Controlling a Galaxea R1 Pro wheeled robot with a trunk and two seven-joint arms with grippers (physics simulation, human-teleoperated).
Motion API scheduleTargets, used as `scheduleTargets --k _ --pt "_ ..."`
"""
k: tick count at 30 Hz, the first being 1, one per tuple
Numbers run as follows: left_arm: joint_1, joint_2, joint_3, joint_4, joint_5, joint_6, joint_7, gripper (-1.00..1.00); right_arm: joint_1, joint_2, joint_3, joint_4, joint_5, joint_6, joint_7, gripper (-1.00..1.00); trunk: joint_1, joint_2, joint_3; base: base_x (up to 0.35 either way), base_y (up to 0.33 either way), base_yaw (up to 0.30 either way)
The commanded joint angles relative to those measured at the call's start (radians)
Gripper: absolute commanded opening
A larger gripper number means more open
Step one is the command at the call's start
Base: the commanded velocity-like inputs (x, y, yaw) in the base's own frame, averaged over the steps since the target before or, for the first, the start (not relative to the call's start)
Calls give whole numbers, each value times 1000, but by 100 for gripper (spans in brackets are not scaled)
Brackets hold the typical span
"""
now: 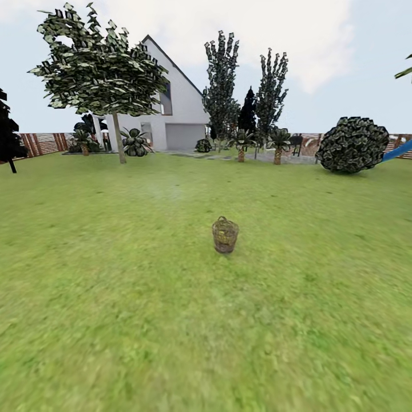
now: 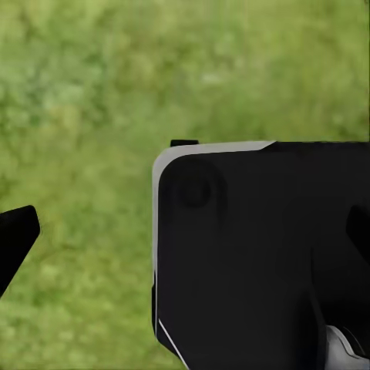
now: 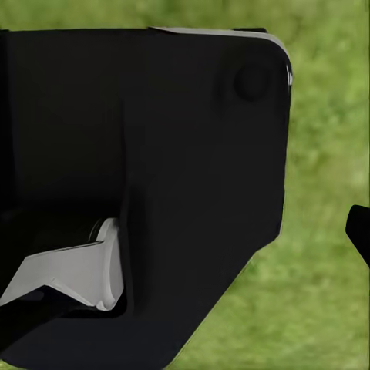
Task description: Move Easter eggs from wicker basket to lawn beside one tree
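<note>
- Two wrist views are looking down past dark robot bodywork (image 2: 262, 254) at blurred grass; a black tip (image 2: 15, 243) is showing at the edge of the left view and another (image 3: 359, 231) at the edge of the right one, but I cannot tell whether either gripper is apart or together.
- Nothing is lying in reach on the lawn (image 1: 171, 343) closest to the robot: it is bare, mottled green ground running up to the basket.
- Standing upright near the middle of the head view, well ahead of the robot, the basket (image 1: 225, 234) is resting on the grass with its loop handle up. The weave is hiding its inside at this range, so the eggs cannot be made out.
- Lying almost straight ahead and a touch to the right, the basket is favouring neither arm clearly; judging from that, the base is needing to close the gap before any reach matters.
- Farther back on the left, a tree (image 1: 118, 137) with a pale, slightly leaning trunk is rising from the lawn, well apart from the basket, and looks the likeliest spot for the eggs.
- Beyond it, a white house (image 1: 183, 114), slim dark trees (image 1: 220, 86), a round bush (image 1: 352, 144) and a brown fence (image 1: 40, 143) are closing off the garden.
</note>
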Motion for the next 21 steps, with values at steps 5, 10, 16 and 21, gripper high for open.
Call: scheduleTargets --k 5,10,16,21 --pt "0 0 0 1 0 -3 0 100 0 0 -1 0 0 -3 0 100 1 0 0 273 218 38" --pt "0 0 0 1 0 -3 0 100 0 0 -1 1 0 -3 0 100 1 0 0 273 218 123" --pt "0 0 0 1 0 -3 0 100 0 0 0 1 0 -3 0 100 1 0 -3 273 218 161" --pt "0 0 0 1 0 -3 0 100 0 0 0 1 0 -3 0 100 1 0 -4 273 218 66"
